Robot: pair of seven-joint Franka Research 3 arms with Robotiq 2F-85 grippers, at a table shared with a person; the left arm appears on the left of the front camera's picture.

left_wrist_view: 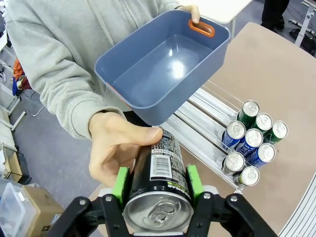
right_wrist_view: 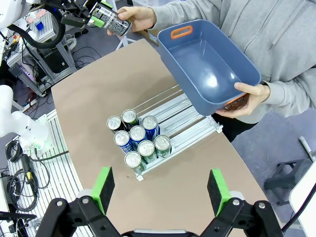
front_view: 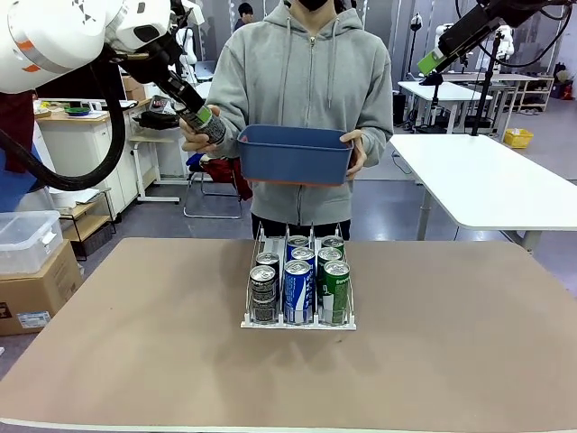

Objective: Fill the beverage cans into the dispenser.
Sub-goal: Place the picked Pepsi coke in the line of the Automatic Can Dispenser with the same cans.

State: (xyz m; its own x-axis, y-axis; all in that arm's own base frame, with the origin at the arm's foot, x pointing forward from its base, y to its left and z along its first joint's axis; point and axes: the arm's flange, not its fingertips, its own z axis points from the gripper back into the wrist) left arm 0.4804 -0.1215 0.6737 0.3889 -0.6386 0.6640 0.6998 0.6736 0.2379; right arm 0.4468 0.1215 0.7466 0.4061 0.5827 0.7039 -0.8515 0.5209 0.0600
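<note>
- While a person's hand (left_wrist_view: pixel 116 148) also grips it, the left gripper (left_wrist_view: pixel 157 185) is clamped on a dark can (left_wrist_view: pixel 159 185), high at the far left.
- The right gripper (right_wrist_view: pixel 160 187) hangs above with jaws apart.
- The person holds a blue tub (front_view: pixel 295 154) over the dispenser (front_view: pixel 298 317).
- Eight cans (front_view: pixel 299 275) fill its lanes on the brown table (front_view: pixel 135 343); white tables (front_view: pixel 487 176) stand far right.

Even, bright overhead light fills all three views, leaving only faint, soft shadows on the brown table (front_view: pixel 433 352) beneath the dispenser (front_view: pixel 298 317). Pale glare patches sit on the inner floor of the blue tub (left_wrist_view: pixel 170 64) and on the silver can tops (right_wrist_view: pixel 139 143). Both wrist views bow towards their edges, and the nearest can top (left_wrist_view: pixel 159 211) at lower centre is slightly soft.
</note>
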